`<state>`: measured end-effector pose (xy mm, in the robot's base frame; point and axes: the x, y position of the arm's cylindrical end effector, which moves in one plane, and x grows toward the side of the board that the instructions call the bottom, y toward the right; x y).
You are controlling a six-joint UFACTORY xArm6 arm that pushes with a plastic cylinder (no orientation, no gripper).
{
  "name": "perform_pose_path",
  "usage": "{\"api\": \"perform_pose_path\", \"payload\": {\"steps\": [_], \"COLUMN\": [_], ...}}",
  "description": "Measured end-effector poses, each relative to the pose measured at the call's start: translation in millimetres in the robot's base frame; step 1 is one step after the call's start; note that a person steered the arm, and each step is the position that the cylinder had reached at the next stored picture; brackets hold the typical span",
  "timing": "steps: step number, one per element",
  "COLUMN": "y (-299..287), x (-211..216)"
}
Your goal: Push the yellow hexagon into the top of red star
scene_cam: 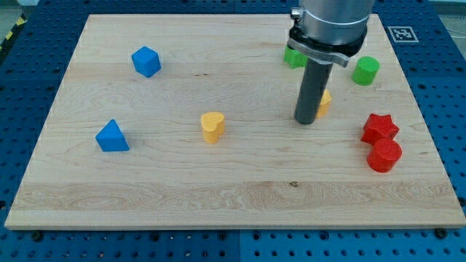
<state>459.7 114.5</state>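
Single camera view of a wooden board (240,196) lying on a blue perforated table (29,44). The arm enters from the upper right of the frame and ends in a straight dark rod; there is no gripper to open or close, and nothing is grasped. My tip (305,121) rests on the board right of centre, in the upper half of the frame.

The yellow hexagon (324,103) sits just behind and to the right of the rod, largely hidden by it; only a small yellow edge shows, so its shape cannot be confirmed here. It appears to touch the rod just above my tip.

The red star (379,128) lies at the right of the frame, down and to the right of the yellow hexagon and clearly apart from it. A red cylinder (384,155) sits directly below the star, touching it or nearly so.

A green cylinder (365,70) stands in the upper right of the frame, above the star. A second green block (293,57) shows at the left of the arm's metal collar and is partly covered by it; its shape cannot be made out.

A yellow heart (212,126) lies near the centre of the frame, well left of my tip. A blue cube (146,61) occupies the upper left, and a blue triangle (111,137) the middle left.
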Motion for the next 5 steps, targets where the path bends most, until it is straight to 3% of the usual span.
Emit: {"api": "perform_pose_path", "payload": {"steps": [3,5], "y": [-46,24], "x": [-29,-19]}}
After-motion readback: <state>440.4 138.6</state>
